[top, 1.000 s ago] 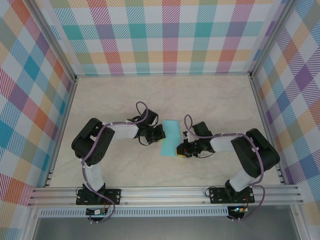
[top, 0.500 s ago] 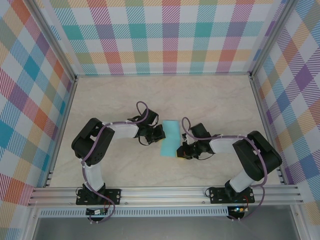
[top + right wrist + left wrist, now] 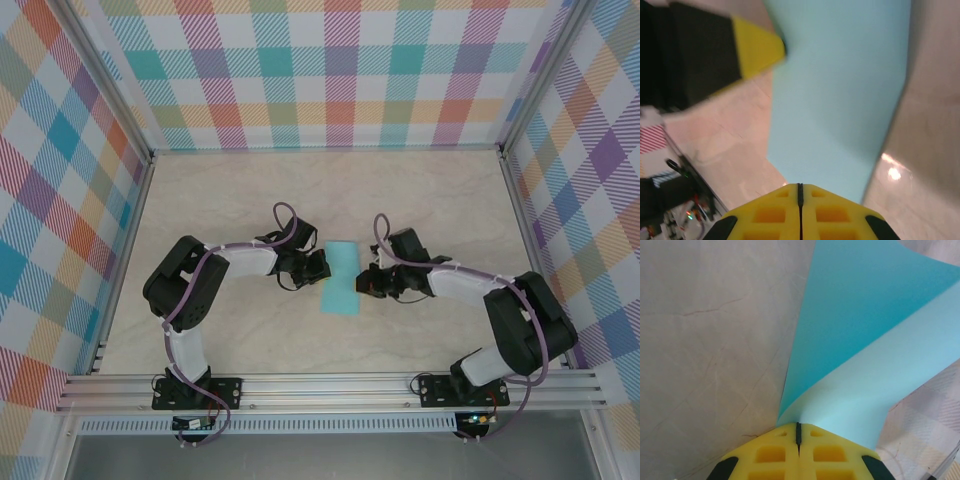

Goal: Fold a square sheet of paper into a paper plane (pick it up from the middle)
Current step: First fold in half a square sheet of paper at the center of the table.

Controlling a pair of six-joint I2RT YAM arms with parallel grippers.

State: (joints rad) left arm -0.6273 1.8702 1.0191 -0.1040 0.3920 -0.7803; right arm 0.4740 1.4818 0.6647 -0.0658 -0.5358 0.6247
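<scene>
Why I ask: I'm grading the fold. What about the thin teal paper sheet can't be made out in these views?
Top view: creases on the thin teal paper sheet are too small; left gripper and right gripper cover its side edges.
Left wrist view: far corners cut off by the frame; yellow fingertips hide the pinched edge.
Right wrist view: blurred; the top edge is cut off.

Teal paper (image 3: 341, 277) on table (image 3: 250, 200), left pincer (image 3: 322, 266), right pincer (image 3: 365, 284) alongside

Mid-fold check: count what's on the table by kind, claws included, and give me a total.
sheet of paper, teal: 1
Claws: 2 (left claw shut on the paper, right claw shut but empty)
Total: 3
</scene>
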